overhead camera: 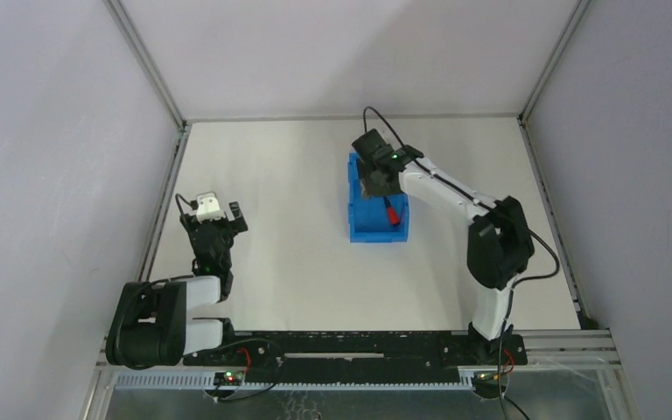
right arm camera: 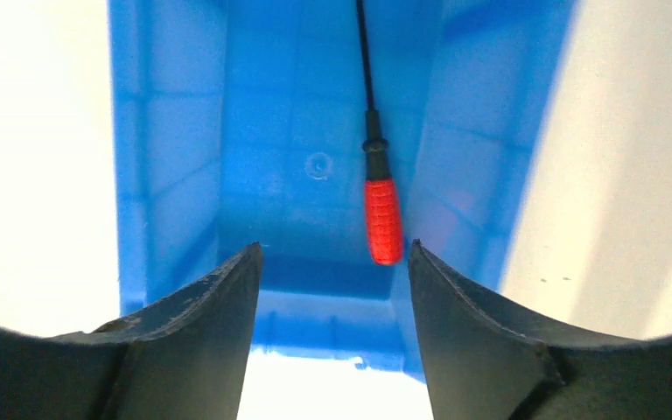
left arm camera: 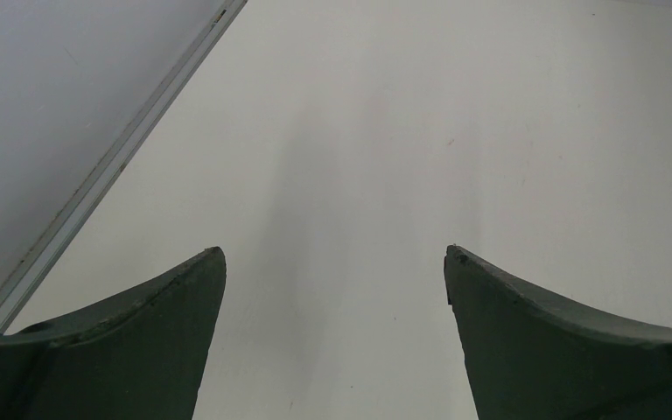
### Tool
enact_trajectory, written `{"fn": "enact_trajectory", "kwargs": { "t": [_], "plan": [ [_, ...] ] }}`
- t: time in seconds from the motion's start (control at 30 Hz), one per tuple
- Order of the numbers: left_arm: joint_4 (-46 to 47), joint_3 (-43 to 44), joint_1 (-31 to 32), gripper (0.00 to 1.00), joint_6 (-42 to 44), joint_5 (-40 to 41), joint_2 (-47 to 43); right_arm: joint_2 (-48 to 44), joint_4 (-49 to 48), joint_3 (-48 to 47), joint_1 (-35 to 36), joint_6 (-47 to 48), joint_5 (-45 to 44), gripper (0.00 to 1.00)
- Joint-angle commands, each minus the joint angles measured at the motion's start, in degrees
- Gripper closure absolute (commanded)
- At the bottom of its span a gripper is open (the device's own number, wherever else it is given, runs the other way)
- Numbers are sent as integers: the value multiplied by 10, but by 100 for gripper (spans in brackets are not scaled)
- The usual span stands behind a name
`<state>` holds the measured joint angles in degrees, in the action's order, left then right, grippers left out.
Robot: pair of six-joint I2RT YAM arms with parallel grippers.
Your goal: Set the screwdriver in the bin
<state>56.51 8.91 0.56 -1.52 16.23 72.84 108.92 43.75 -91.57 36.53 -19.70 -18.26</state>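
The blue bin (overhead camera: 361,223) stands in the middle of the table. The screwdriver (overhead camera: 391,213), red handle and thin black shaft, lies on the bin's floor along its right wall; in the right wrist view the screwdriver (right arm camera: 382,219) lies free inside the bin (right arm camera: 175,157). My right gripper (overhead camera: 374,181) hovers over the bin's far end, open and empty, and shows open in its wrist view (right arm camera: 334,252) just above the handle. My left gripper (overhead camera: 214,219) is open and empty over bare table at the left, as its wrist view (left arm camera: 334,254) shows.
A metal frame rail (left arm camera: 114,162) runs along the table's left edge close to the left gripper. Grey walls enclose the table on three sides. A black rail (overhead camera: 350,346) with cables crosses the near edge.
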Motion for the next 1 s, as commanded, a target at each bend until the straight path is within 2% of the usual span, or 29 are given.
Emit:
{"fn": "enact_trajectory", "kwargs": {
  "t": [0.0, 0.1, 0.23, 0.27, 0.43, 0.63, 0.8, 0.97],
  "plan": [
    [40, 22, -4, 0, 5, -3, -6, -112, 24, -35, -6, -3, -36, 29],
    [40, 22, -4, 0, 5, -4, -6, -164, 28, -15, -33, 8, -31, 23],
    [40, 22, -4, 0, 5, -4, -6, -228, 7, 41, -102, 48, -13, 3],
    [40, 22, -4, 0, 5, -4, -6, -242, 2, 56, -124, 59, -6, 1],
    [40, 22, -4, 0, 5, -4, -6, -302, -42, 124, -267, 113, 58, 0],
    [40, 22, -4, 0, 5, -4, -6, -312, -47, 123, -409, 111, 175, 0],
    [40, 22, -4, 0, 5, -4, -6, -307, -41, 122, -420, 114, 119, 0],
    [40, 22, -4, 0, 5, -4, -6, -303, -44, 122, -420, 106, 105, 0]
  ]
}}
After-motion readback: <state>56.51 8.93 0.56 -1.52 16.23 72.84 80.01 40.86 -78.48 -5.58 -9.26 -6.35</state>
